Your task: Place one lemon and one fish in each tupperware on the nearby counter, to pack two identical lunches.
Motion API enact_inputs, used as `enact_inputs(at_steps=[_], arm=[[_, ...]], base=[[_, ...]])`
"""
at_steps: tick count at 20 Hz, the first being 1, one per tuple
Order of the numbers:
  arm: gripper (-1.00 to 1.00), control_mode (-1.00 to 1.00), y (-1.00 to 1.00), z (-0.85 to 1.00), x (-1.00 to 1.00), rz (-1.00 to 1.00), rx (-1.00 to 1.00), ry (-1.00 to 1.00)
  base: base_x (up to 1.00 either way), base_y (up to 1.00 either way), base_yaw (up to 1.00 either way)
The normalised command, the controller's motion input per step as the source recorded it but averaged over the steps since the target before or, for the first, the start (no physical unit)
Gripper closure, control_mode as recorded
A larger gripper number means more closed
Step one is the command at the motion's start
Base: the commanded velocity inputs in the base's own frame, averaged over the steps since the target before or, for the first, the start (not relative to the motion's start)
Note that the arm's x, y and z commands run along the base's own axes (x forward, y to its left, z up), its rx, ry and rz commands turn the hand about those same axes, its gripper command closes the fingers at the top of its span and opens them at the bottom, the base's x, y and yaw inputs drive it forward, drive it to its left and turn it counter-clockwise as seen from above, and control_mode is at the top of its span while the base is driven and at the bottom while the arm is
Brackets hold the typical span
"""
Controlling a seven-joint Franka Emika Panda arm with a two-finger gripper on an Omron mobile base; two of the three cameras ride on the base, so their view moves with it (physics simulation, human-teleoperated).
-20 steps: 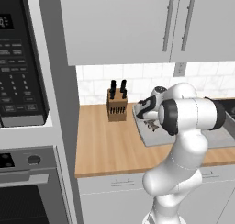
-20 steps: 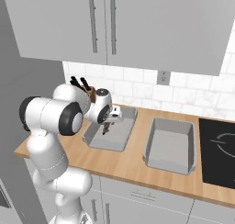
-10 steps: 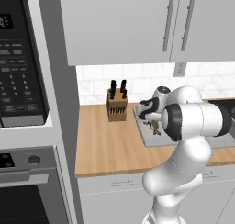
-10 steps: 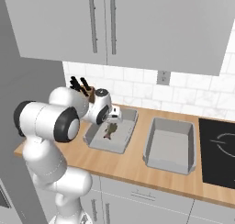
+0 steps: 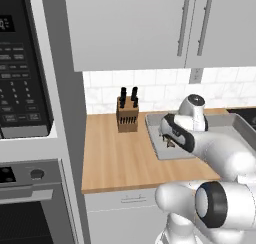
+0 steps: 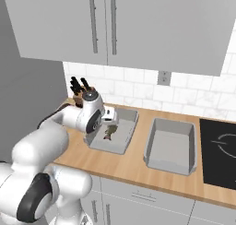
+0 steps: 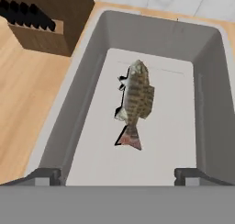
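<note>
A brown speckled fish (image 7: 136, 97) lies flat on the floor of the left grey tupperware (image 7: 75, 108), head toward the far wall. My gripper (image 7: 117, 175) hovers just above the container's near end, open, its fingertips (image 7: 43, 175) spread wide with nothing between them. In the right base view the gripper (image 6: 109, 119) hangs over the fish (image 6: 109, 132) in the left tupperware (image 6: 94, 143). A second tupperware (image 6: 152, 150) stands to its right on the wooden counter (image 6: 133, 166), with nothing visible inside it. The lemon is out of view.
A wooden knife block (image 6: 78, 92) stands at the back left by the tiled wall, close to the left tupperware. A black cooktop (image 6: 219, 150) lies at the far right. White cabinets hang overhead. An oven and microwave column (image 5: 25, 88) bounds the counter's left end.
My gripper has opened and let go of the fish, which dropped from between the fingers onto the left tupperware's floor. The hand has lifted slightly above it.
</note>
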Motion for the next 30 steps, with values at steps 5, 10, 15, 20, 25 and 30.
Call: enact_inputs(at_steps=[5,10,15,20,25,30], arm=[[-1.0,-1.0,0.06,0.99,-1.0,-0.1,0.0,0.0],[-1.0,-1.0,0.08,0.99,-1.0,-0.03,0.0,-0.1],[-1.0,-1.0,0.06,0.68,-1.0,0.0,0.0,-0.18],[-1.0,1.0,0.05,0.45,-0.6,0.0,0.0,-0.11],[-1.0,1.0,0.0,0.0,0.0,0.0,0.0,0.0],[-1.0,1.0,0.0,0.0,0.0,0.0,0.0,0.0]], base=[[0.0,0.0,0.0],[0.0,0.0,0.0],[0.0,0.0,0.0],[-0.4,0.08,0.0],[-1.0,0.21,0.0],[-1.0,0.0,0.04]])
